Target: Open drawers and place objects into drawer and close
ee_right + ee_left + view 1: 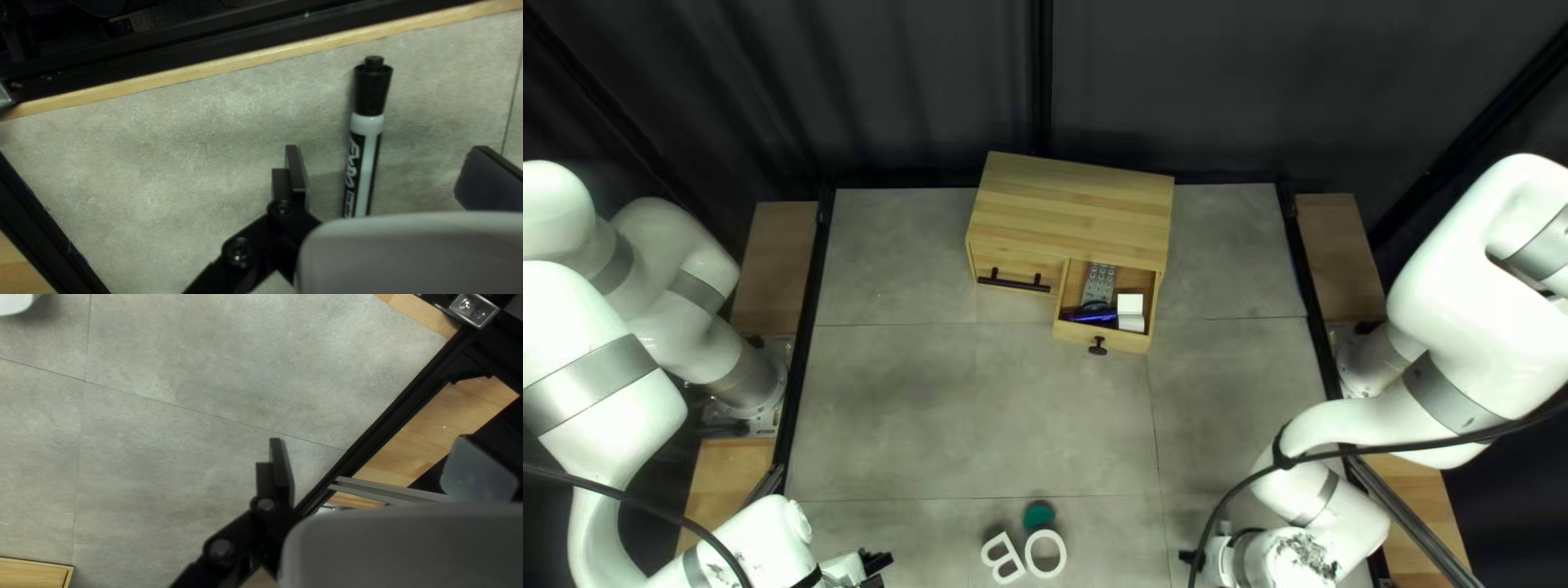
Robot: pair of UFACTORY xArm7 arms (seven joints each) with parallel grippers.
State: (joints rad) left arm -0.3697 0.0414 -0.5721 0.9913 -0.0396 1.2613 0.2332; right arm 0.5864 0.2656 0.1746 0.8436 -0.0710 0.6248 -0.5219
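The wooden cabinet [1073,207] has its right drawer [1123,339] pulled out, holding a grey remote [1099,283], a blue-and-black item [1092,315] and white blocks [1130,314]; its left drawer [1014,269] is closed. My left gripper [874,564] is low at the left of the top left view. In its wrist view the left gripper [378,468] is open over bare table. Near the right arm's wrist is my right gripper [1189,556]. A black-and-white marker [368,128] lies between the open fingers of the right gripper [384,177], touched by neither as far as shows.
White letters B [1002,558] and O [1046,554] lie at the table's near edge, beside a round green item [1038,514]. Black rails [808,338] border the table's sides. In the right wrist view a wooden edge strip [245,61] runs past the marker's cap.
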